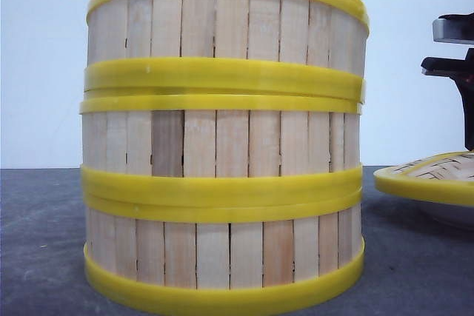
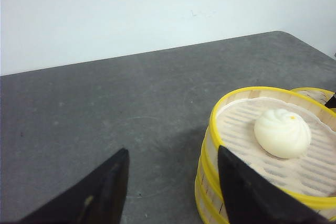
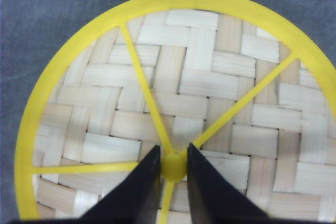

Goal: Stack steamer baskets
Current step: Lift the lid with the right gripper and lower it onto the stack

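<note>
Three steamer baskets stand stacked close in front of the camera: top [image 1: 222, 27], middle [image 1: 222, 142] and bottom [image 1: 222, 253]. In the left wrist view the top basket's rim [image 2: 252, 92] surrounds a white bun [image 2: 282, 132]. My left gripper [image 2: 172, 149] is open beside the stack, with only bare table between its fingers; one finger [image 2: 247, 192] overlaps the basket's wall in that view. My right gripper [image 3: 173, 147] is shut on the yellow centre knob [image 3: 174, 166] of the woven lid [image 3: 210, 93]. That lid [image 1: 433, 172] sits to the right of the stack.
The dark grey table [image 1: 44, 242] runs to a pale wall behind. The right arm [image 1: 455, 64] rises above the lid at the right edge. Something white [image 1: 444, 216] shows under the lid. Bare table [image 2: 105, 103] lies left of the stack.
</note>
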Controlling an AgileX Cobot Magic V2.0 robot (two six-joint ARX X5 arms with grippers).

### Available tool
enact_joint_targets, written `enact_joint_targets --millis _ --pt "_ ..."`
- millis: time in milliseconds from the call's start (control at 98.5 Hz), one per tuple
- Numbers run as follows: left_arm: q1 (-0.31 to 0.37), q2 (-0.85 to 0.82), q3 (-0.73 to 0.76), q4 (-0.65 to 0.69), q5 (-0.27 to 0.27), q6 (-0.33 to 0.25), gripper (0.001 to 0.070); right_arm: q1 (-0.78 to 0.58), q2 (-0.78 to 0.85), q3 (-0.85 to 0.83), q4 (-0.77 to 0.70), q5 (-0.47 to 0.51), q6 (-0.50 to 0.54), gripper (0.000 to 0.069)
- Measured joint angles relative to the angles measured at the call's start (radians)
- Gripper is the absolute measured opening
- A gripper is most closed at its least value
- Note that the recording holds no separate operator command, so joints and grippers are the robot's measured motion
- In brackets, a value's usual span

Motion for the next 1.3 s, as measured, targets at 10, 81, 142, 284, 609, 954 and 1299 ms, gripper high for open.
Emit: enact_joint_targets --millis 10,81,142,284,609,954,1299 --pt "0.000 0.000 0.000 0.000 0.000 0.000 0.0321 0.000 0.000 0.001 -0.002 0.000 0.000 0.0057" --pt "0.000 0.000 0.000 0.000 0.000 0.000 0.0321 0.000 -0.002 0.012 -0.023 -0.001 0.000 0.0057" --pt "0.000 0.000 0.000 0.000 0.000 0.000 0.0321 0.000 -0.006 0.029 -0.043 -0.002 0.000 0.0057" --pt "0.000 0.000 0.000 0.000 0.000 0.000 0.0321 0.000 -0.034 0.111 -0.085 -0.002 -0.004 0.0057" --pt "0.000 0.000 0.000 0.000 0.000 0.000 0.0321 0.035 -0.043 0.393 -0.262 -0.082 -0.027 0.0057" --pt "0.000 0.000 0.000 0.000 0.000 0.000 0.0321 0.192 -0.043 0.679 -0.365 -0.172 -0.035 0.0057" --pt "0.000 0.000 0.000 0.000 0.000 0.000 0.0321 0.425 -0.043 0.724 -0.391 -0.215 -0.037 0.0056"
